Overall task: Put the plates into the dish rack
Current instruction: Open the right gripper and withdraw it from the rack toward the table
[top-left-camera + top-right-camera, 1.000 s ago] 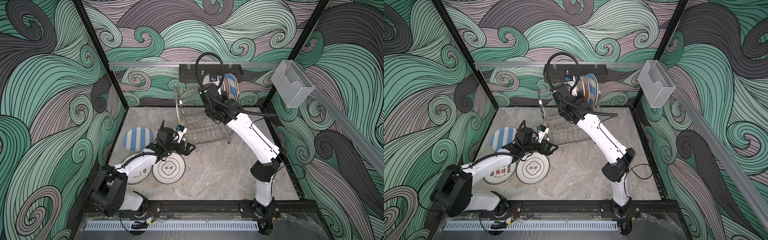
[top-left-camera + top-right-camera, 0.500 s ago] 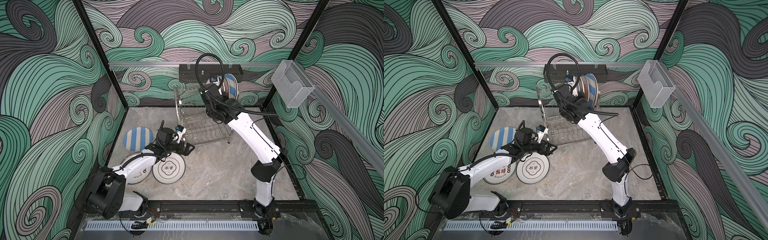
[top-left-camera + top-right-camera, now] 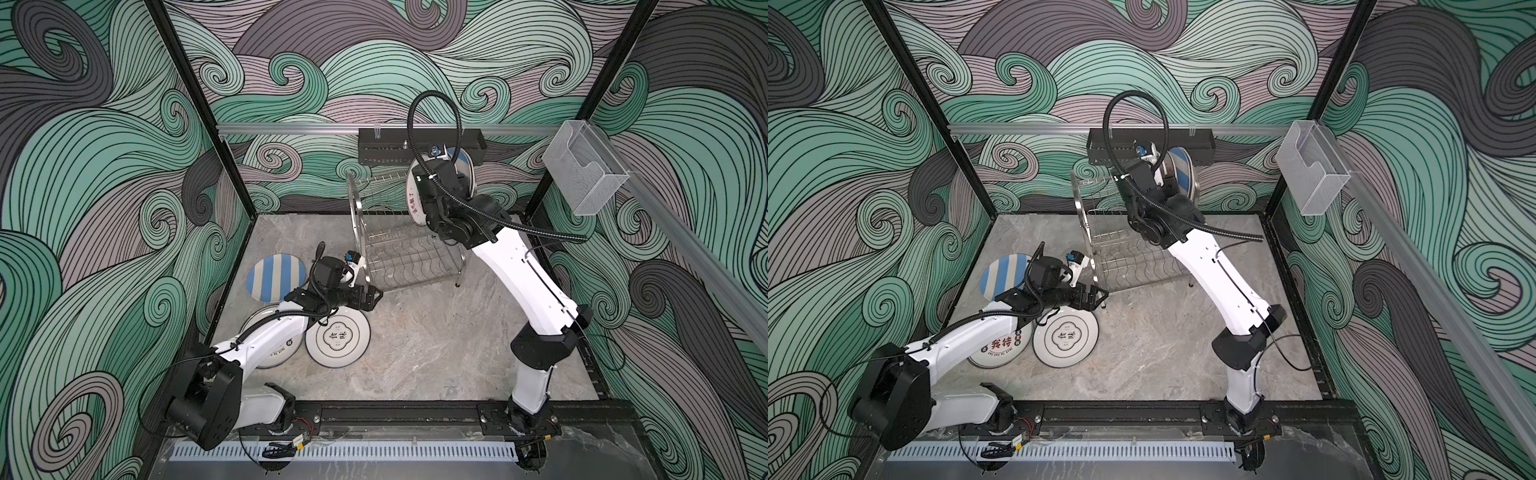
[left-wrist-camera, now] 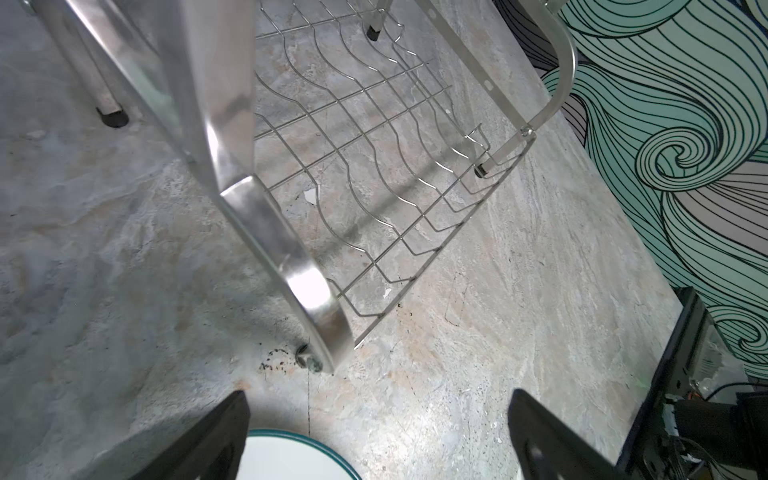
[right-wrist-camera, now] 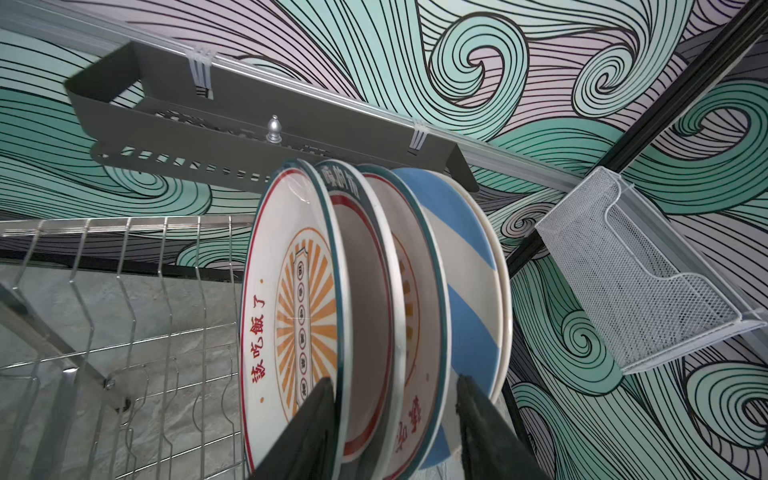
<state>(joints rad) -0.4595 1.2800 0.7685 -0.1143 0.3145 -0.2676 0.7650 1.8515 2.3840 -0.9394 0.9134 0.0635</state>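
Steel wire dish rack (image 3: 399, 257) holds a row of plates (image 5: 291, 311) standing on edge on its top shelf. Three flat plates (image 3: 337, 338) lie on the table (image 3: 436, 353) near it. Right gripper (image 5: 395, 380) has jaws apart around the row's rims. Left gripper (image 4: 378, 395) is spread wide, holding nothing.

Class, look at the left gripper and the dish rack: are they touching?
Apart. The left wrist view shows bare tabletop between the open left gripper and the curved leg of the dish rack.

Black tray (image 3: 382, 147) and white mesh box (image 3: 582, 174) hang on rails (image 3: 291, 129).
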